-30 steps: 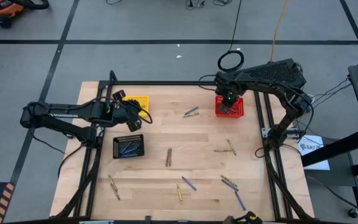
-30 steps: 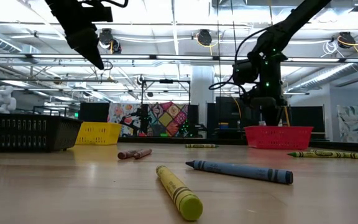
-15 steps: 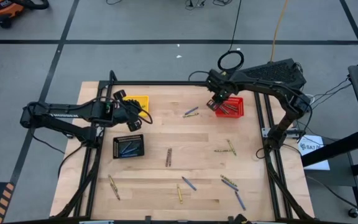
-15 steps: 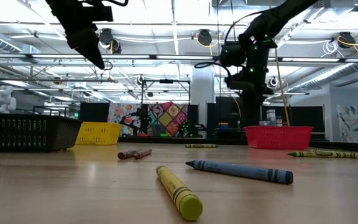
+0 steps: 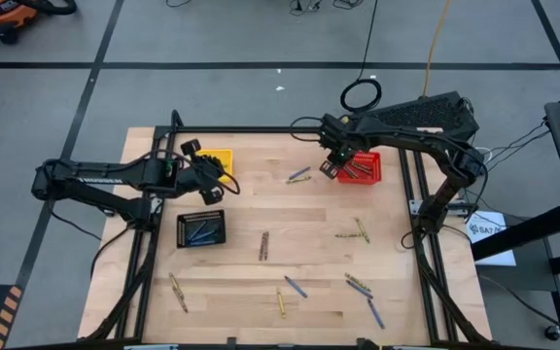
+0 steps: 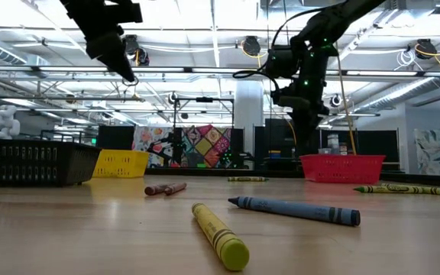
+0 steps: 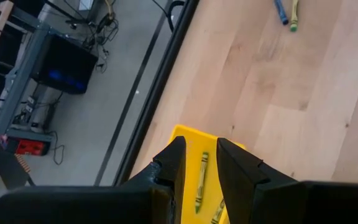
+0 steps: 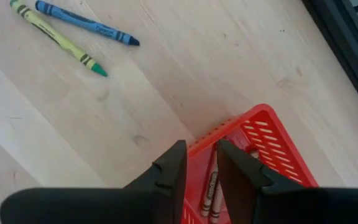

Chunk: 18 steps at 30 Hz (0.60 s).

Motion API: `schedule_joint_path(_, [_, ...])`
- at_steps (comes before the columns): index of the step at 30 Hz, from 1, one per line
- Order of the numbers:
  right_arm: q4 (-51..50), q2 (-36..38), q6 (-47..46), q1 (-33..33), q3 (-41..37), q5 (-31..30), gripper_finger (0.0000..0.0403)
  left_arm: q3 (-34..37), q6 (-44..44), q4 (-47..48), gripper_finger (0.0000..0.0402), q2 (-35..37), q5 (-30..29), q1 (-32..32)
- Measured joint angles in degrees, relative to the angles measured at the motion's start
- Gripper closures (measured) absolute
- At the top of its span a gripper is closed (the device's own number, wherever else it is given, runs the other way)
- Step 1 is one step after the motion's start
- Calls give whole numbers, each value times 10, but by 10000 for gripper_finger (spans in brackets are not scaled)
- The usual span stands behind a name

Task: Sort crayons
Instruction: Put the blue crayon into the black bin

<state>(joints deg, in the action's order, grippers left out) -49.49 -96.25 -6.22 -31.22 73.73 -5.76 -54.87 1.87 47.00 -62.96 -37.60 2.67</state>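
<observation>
Red basket [image 5: 362, 168], right end effector [image 5: 331, 165] now leftward.

right gripper [image 5: 330, 166] risen, shifted off red basket [image 5: 362, 167]

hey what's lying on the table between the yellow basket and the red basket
In the high view, one pair of crayons, a blue and a yellow side by side, lies on the wood between the yellow basket and the red basket, nearer the red one.
</observation>
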Motion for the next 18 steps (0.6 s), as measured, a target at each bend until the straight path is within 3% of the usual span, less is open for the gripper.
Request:
schedule_joint_path(8, [42, 0, 76, 0, 0, 1, 328, 0, -1, -2, 317, 0, 13, 0])
schedule_joint_path(12, [51, 0, 148, 0, 0, 62, 328, 0, -20, -3, 317, 0, 14, 0])
schedule_joint_path(18, [-5, 0, 161, 3, 0, 132, 328, 0, -30, -2, 317, 0, 14, 0])
